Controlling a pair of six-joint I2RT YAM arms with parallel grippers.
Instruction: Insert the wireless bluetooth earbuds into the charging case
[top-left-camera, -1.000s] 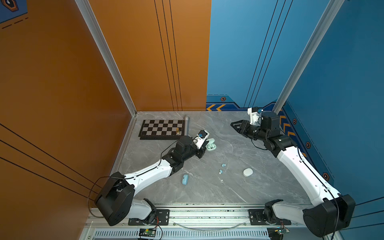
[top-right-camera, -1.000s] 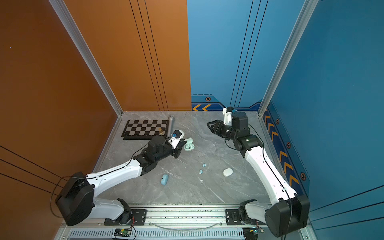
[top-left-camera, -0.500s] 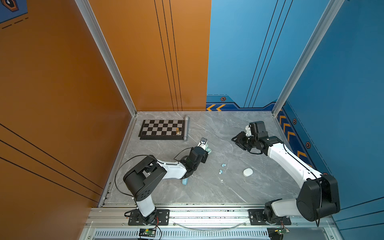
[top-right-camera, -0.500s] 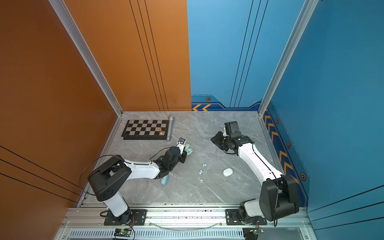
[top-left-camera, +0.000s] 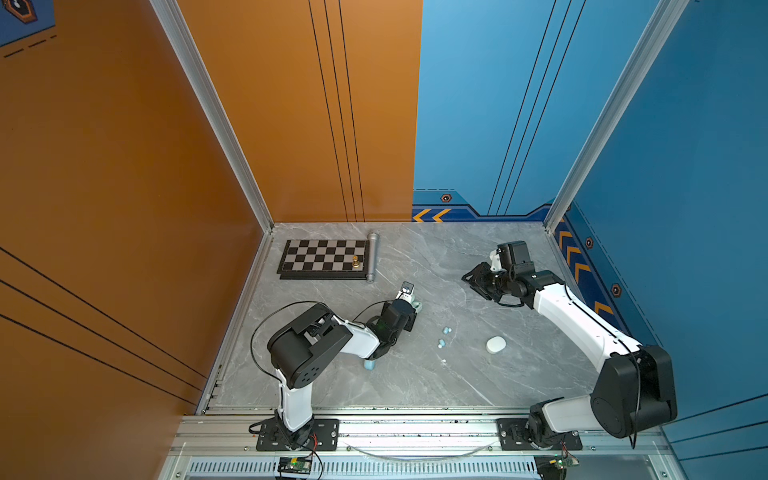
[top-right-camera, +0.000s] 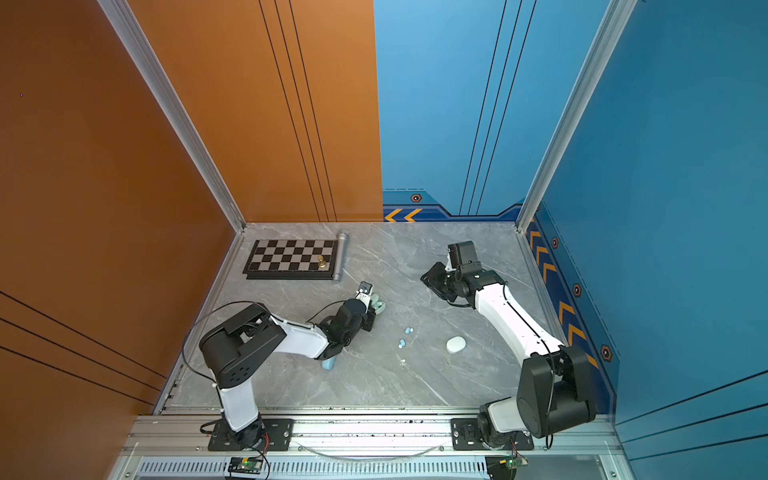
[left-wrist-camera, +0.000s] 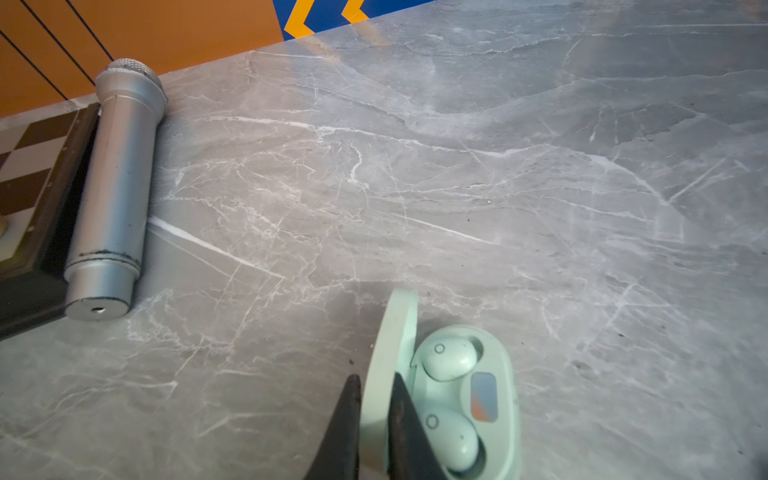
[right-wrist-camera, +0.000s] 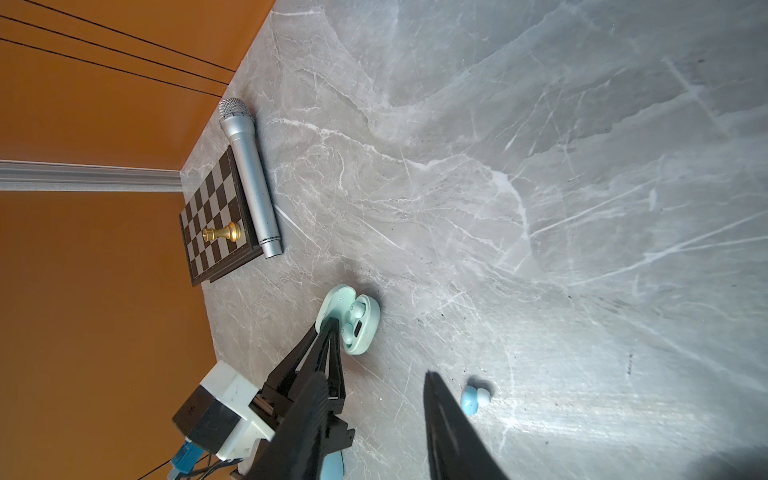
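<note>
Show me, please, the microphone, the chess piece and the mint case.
microphone (right-wrist-camera: 252, 183), right wrist view, mid barrel.
chess piece (right-wrist-camera: 222, 233), right wrist view, its body.
mint case (left-wrist-camera: 508, 399), left wrist view, base rim.

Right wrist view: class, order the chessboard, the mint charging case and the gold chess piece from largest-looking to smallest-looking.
1. chessboard, largest.
2. mint charging case, though it lies nearer the camera, which flatters its size.
3. gold chess piece, clearly smallest.

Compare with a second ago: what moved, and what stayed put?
The left arm folded back, elbow raised; left claw stays at the mint case, pinching its lid. The right claw, open, lowered toward the table. Unmoved: blue earbuds, white case, chessboard, microphone.
</note>
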